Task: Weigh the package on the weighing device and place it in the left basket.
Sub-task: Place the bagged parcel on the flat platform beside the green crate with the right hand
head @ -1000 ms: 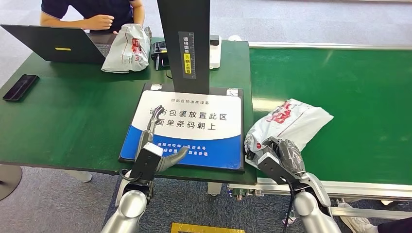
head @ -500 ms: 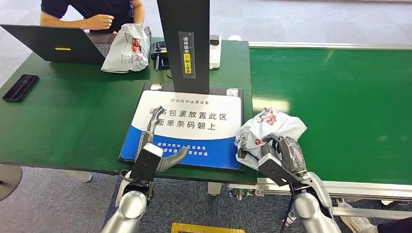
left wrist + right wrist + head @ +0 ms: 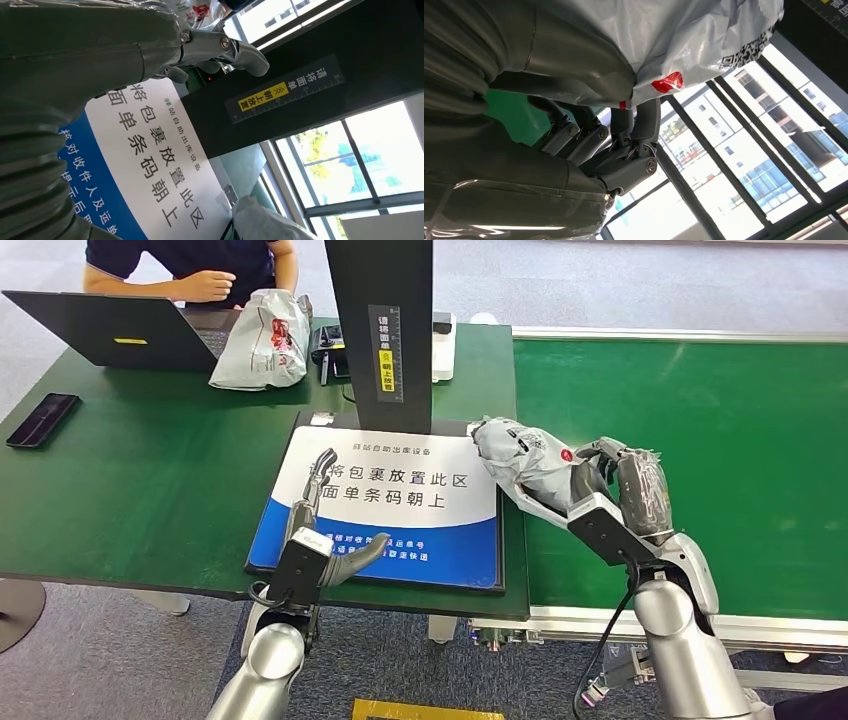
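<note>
Grey package (image 3: pixel 520 465) with QR label, held by right hand (image 3: pixel 622 495).

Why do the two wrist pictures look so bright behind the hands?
Both wrist views face windows: daylight washes out the panes, leaving the right hand and package dim against them. The head view, looking down, is evenly lit, with faint glare on the scale.

We see a dark green table (image 3: pixel 150 480) with an open black laptop (image 3: pixel 110 328) at its far left corner. A person (image 3: pixel 190 265) in a dark top sits behind the laptop, one hand near it. A black phone (image 3: pixel 42 420) lies flat near the table's left edge. To the right runs a green conveyor belt (image 3: pixel 720 420). Grey carpet floor (image 3: pixel 100 660) lies below.
</note>
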